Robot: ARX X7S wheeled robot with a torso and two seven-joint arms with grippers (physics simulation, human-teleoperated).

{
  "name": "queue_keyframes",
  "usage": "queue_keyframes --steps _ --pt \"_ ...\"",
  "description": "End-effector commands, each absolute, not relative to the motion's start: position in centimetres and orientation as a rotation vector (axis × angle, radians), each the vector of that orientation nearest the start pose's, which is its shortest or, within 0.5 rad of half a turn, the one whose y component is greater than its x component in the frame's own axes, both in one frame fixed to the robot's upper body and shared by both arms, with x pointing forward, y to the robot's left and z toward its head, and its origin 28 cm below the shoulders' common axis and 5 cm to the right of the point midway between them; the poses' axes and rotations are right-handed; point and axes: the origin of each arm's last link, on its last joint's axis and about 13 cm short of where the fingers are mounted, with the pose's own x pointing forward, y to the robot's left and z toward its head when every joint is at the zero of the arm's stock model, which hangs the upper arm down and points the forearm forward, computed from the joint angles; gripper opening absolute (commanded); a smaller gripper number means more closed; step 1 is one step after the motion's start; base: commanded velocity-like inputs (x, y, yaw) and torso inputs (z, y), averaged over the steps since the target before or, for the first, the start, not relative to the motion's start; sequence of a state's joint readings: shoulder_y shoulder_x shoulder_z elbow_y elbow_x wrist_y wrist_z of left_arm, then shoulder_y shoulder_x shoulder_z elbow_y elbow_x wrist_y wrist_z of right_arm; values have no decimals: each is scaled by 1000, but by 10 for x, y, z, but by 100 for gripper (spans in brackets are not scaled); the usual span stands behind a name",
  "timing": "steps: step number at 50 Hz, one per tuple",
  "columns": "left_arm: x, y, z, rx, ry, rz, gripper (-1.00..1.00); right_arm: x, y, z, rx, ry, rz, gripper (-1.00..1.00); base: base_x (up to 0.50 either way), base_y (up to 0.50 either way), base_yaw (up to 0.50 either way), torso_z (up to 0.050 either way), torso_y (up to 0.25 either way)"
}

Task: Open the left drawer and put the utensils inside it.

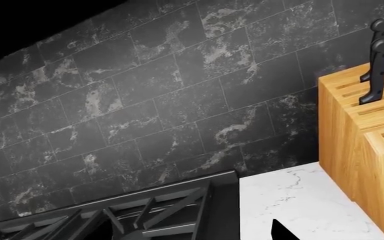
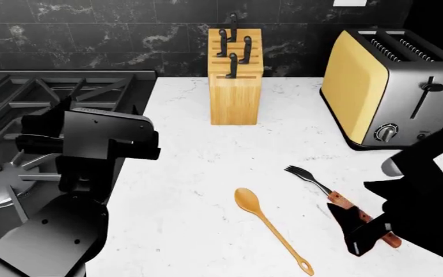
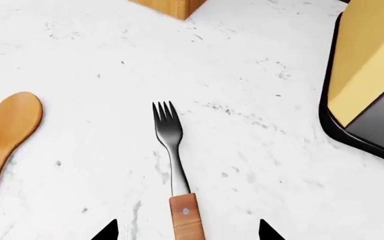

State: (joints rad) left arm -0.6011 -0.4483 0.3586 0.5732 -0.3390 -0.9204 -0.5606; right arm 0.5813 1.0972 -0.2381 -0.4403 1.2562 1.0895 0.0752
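Two utensils flat on bench (image 2: 206, 173): fork (image 3: 172, 145) between open right jaws at handle, spoon (image 2: 271, 228) just beside. Left jaws open (both tips visible). Drawer out of view. Risk: thin handle slipping on closing, fork skidding into spoon.

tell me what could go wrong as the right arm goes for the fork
1. The fork lies flat on the counter, and the open right gripper straddles only its thin handle; the jaws may scrape the counter or pinch off-centre and spin it.
2. The spoon lies close beside the fork, so a sideways nudge could knock it.
3. No drawer shows in any view, so the fork might be lifted with nowhere open to put it.
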Motion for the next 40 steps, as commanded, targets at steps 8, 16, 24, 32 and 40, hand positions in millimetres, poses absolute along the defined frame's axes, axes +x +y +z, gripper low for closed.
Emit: queue_keyframes --steps 8,16,24,32,40 --pt "258 218 192 334 -178 167 100 211 -228 180 -231 583 456 100 0 0 0 0 0" --pt "257 217 193 336 -181 166 100 208 -231 168 -215 601 460 100 0 0 0 0 0" --pt "257 217 193 340 -182 166 100 206 -234 159 -198 612 464 100 0 0 0 0 0" --pt "256 217 193 342 -182 167 100 207 -233 155 -189 617 477 100 0 0 0 0 0" --pt "256 217 194 342 -183 168 100 211 -231 144 -172 632 506 100 3 1 3 0 0"
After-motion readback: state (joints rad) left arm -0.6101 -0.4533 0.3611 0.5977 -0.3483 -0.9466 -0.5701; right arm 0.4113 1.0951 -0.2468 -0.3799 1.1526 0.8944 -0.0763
